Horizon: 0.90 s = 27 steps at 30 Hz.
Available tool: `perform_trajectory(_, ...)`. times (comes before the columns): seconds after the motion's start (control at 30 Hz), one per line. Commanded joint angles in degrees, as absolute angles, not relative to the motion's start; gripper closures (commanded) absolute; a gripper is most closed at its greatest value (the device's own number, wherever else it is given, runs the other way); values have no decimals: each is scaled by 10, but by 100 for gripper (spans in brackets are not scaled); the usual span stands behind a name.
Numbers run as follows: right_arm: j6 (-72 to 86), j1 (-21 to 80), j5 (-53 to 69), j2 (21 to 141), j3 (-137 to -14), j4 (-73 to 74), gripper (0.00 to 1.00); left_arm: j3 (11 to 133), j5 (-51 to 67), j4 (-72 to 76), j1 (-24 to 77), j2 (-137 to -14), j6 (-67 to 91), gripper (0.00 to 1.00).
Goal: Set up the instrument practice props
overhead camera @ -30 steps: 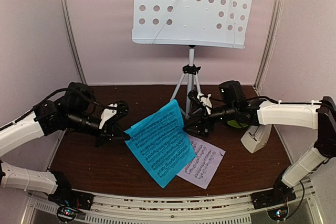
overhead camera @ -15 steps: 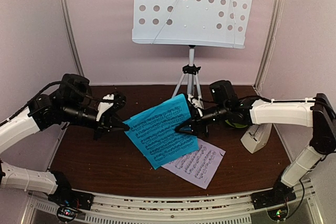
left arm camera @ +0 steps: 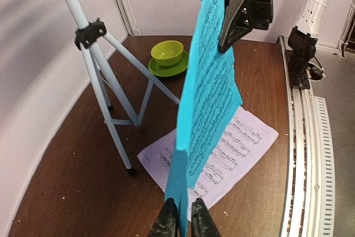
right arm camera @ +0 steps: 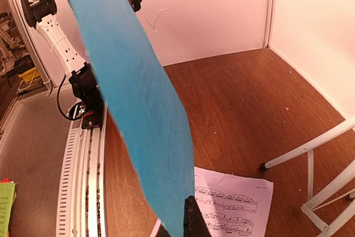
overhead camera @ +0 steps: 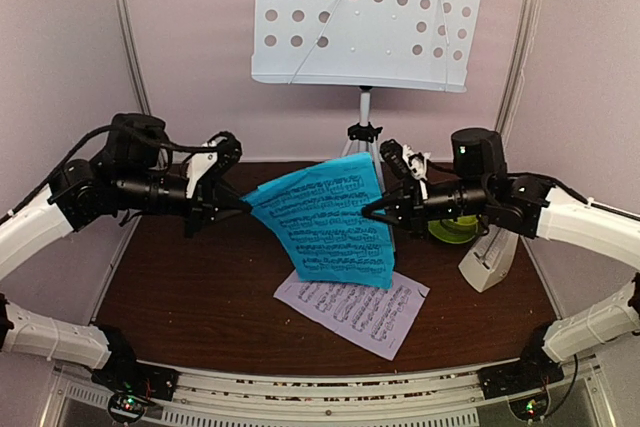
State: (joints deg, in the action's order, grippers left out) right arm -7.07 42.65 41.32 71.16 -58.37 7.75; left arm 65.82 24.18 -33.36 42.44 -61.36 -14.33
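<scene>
The cyan music sheet (overhead camera: 330, 217) hangs in the air between my two grippers, above the lilac music sheet (overhead camera: 355, 309) lying flat on the table. My right gripper (overhead camera: 368, 213) is shut on the cyan sheet's right edge; in the right wrist view the sheet (right arm camera: 138, 109) hides all but one finger (right arm camera: 195, 219). My left gripper (left arm camera: 184, 206) stands slightly open, with the sheet's left corner (left arm camera: 180, 181) still between its fingers. The pale perforated music-stand desk (overhead camera: 365, 17) is up at the back on its grey tripod (overhead camera: 364, 137). The cream metronome (overhead camera: 487, 262) stands at the right.
A lime-green cup and saucer (overhead camera: 452, 229) sit behind my right gripper, next to the metronome. The tripod legs (left arm camera: 105, 81) spread over the back middle of the brown table (overhead camera: 180, 297). Pale walls close in the back and both sides.
My right gripper has shut on the cyan sheet's right edge. The sheet has risen and shifted to the back. My left jaws have parted a little.
</scene>
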Motion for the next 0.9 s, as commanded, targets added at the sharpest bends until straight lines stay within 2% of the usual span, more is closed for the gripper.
perform_trajectory(0.0, -62, 426, 364, 662, -629, 129, 100, 714, 202, -289, 426, -624, -106, 80)
perform_trajectory(0.13, -35, 424, 321, 627, -663, 146, 100, 753, 165, -262, 425, -626, -74, 55)
perform_trajectory(0.17, -27, 424, 308, 620, -673, 150, 100, 762, 154, -256, 425, -625, -65, 51)
perform_trajectory(0.3, -3, 421, 264, 603, -723, 163, 100, 824, 101, -255, 425, -640, -40, 47)
perform_trajectory(0.57, 52, 406, 193, 589, -803, 119, 100, 960, 13, -229, 428, -708, 4, 46)
perform_trajectory(0.87, 103, 374, 160, 599, -874, 70, 100, 1088, -78, -182, 463, -808, -58, 44)
